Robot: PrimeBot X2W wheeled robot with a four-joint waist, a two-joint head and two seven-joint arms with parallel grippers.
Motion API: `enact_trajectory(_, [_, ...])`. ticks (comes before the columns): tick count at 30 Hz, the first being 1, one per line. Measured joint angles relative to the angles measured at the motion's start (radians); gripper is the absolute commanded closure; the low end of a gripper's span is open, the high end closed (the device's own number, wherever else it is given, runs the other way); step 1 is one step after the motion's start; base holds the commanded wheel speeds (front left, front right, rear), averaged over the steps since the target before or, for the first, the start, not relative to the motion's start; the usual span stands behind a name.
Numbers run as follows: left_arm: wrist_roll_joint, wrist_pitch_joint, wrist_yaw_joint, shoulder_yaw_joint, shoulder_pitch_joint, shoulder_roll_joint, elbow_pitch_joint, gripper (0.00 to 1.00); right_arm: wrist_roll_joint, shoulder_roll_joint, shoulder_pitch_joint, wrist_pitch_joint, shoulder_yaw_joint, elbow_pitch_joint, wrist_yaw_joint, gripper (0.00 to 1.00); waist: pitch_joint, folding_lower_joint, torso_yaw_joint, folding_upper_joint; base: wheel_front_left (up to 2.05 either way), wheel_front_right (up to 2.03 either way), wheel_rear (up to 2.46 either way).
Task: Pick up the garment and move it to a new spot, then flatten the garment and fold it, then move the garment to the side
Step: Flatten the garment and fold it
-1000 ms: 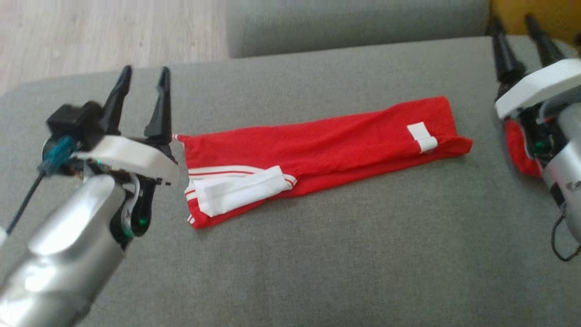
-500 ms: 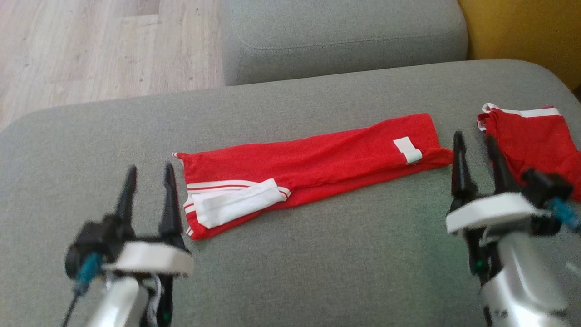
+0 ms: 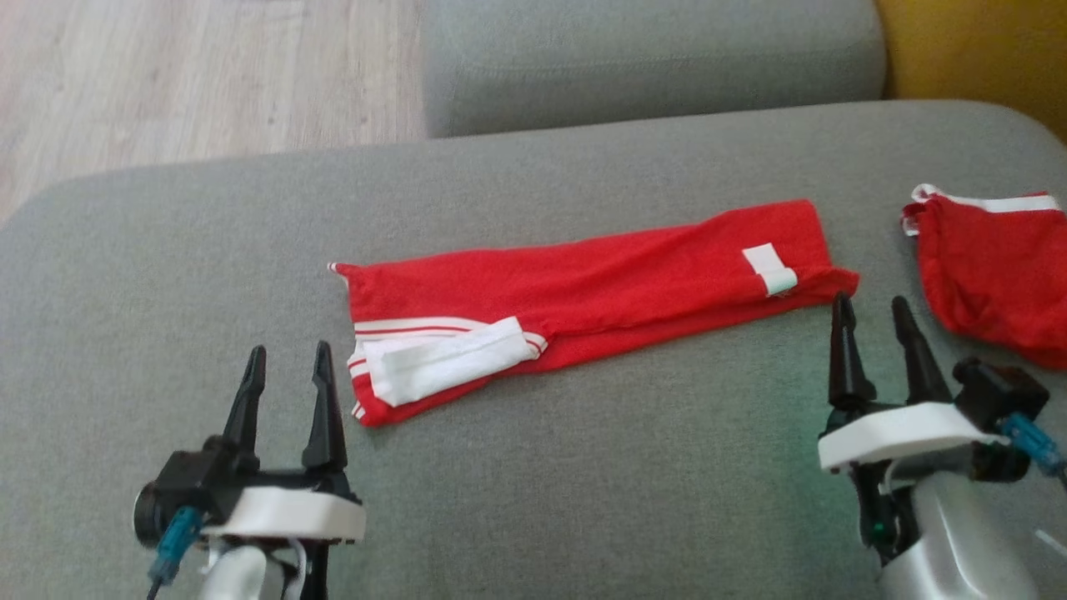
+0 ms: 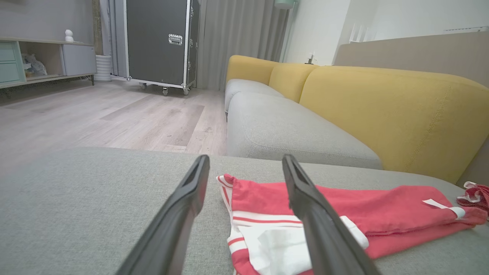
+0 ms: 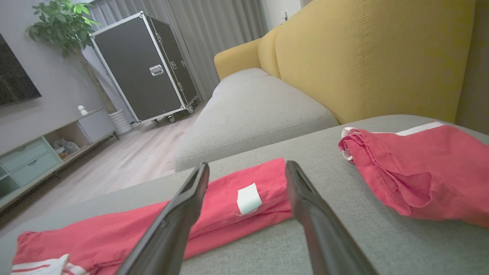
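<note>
readable text: none you can make out | white tag on the red garment, toward its right end: too small and blurred for you to read | brands, numbers: none legible

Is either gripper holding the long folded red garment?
No, the left gripper and right gripper both stand open and empty, short of the long red garment.

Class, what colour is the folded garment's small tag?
White; the tag shows best in right wrist view.
</note>
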Motion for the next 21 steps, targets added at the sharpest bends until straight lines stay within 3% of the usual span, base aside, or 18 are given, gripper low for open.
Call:
enact_trajectory(6, [0.063, 0.0, -0.073, 0.015, -0.077, -0.039, 0.058, 0.0, -0.055, 0.002, -0.156, 0.009, -0.12, 0.077, 0.0, 0.0, 0.073, 0.0002, 0.03, 0.0, 0.0, 0.0, 0.0])
enact_trajectory(15, [0.097, 0.0, -0.1, 0.025, -0.164, -0.075, 0.077, 0.0, -0.193, -0.01, -0.389, 0.09, -0.416, 0.37, 0.0, 0.0, 0.175, 0.0003, 0.095, -0.0001, 0.0, 0.0, 0.0])
enact_trajectory(21, [0.106, 0.0, -0.109, 0.025, -0.193, -0.083, 0.083, 0.0, -0.34, -0.014, -0.457, 0.123, -0.514, 0.534, 0.0, 0.0, 0.213, 0.0003, 0.136, -0.0001, 0.0, 0.0, 0.0])
